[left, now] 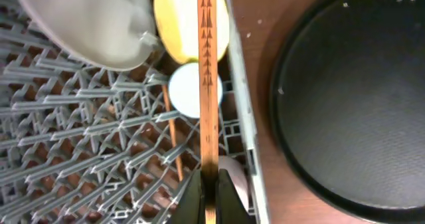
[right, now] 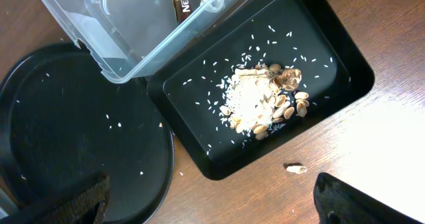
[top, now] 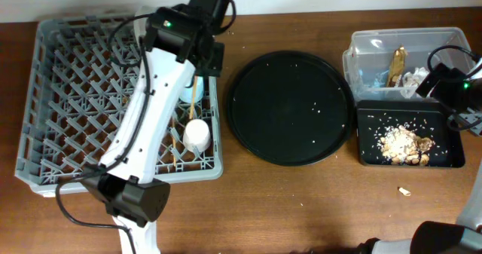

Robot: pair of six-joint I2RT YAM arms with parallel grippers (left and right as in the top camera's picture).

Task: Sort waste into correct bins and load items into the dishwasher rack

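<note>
My left gripper (left: 210,184) is shut on a wooden chopstick (left: 208,84), held over the right edge of the grey dishwasher rack (top: 68,96). Under it in the rack are the pale grey plate (left: 93,24), the yellow bowl (left: 179,18), the light blue cup (left: 189,91), the pale pink cup (left: 234,174) and a second chopstick (left: 171,127). My right gripper (right: 219,204) is open and empty above the table, near the black rectangular tray (right: 345,51) holding food scraps (right: 259,98). The clear tub (right: 126,31) holds the brown-gold wrapper (top: 397,64) and the white tissue (top: 413,79).
The big round black tray (top: 290,107) lies between the rack and the bins, with a few crumbs on it. One loose scrap (right: 294,167) lies on the brown table in front of the rectangular tray, also seen in the overhead view (top: 404,191).
</note>
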